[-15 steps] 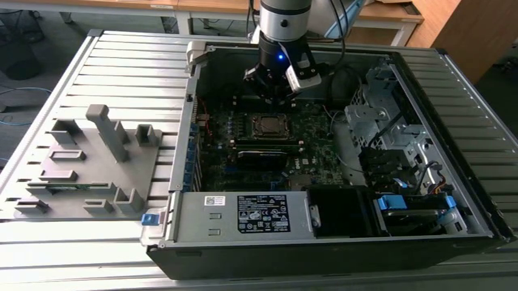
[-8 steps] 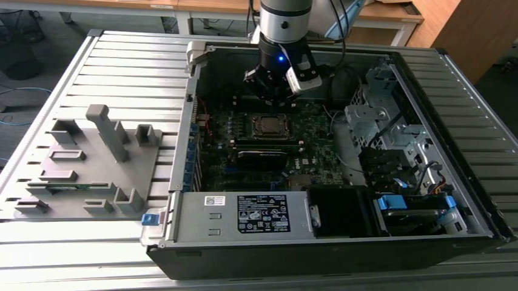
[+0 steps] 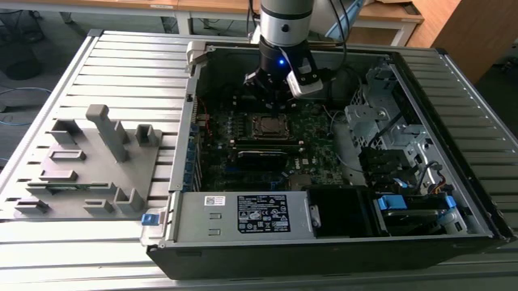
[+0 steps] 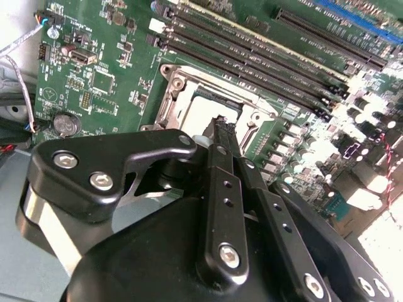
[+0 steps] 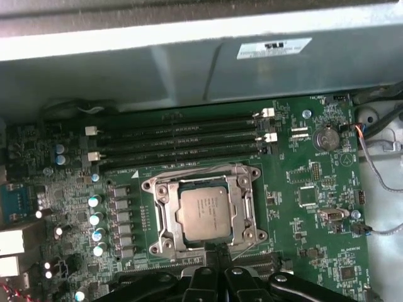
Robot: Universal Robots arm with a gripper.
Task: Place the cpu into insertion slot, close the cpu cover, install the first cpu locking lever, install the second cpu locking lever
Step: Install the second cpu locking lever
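Observation:
In the exterior view my gripper (image 3: 277, 100) hangs inside the open computer case, just behind the insertion slot (image 3: 270, 125). In the first wrist view the cpu (image 5: 204, 214) lies flat in the insertion slot (image 5: 152, 186), grey top up. The silver cpu cover (image 5: 237, 207) lies down around it as a frame. A thin lever wire (image 5: 189, 173) runs along the socket side nearest the memory slots. My gripper (image 5: 217, 247) is shut with nothing between its fingers, its tip at the socket's edge. The second wrist view shows the gripper (image 4: 220, 121) just above the cpu (image 4: 204, 110).
Long black memory slots (image 5: 176, 141) run beside the socket, and a row of capacitors (image 5: 96, 217) flanks it. A power supply (image 3: 242, 215) and drive cage (image 3: 380, 121) hem the board in. A grey fixture (image 3: 89, 163) sits on the slatted table at the exterior view's left.

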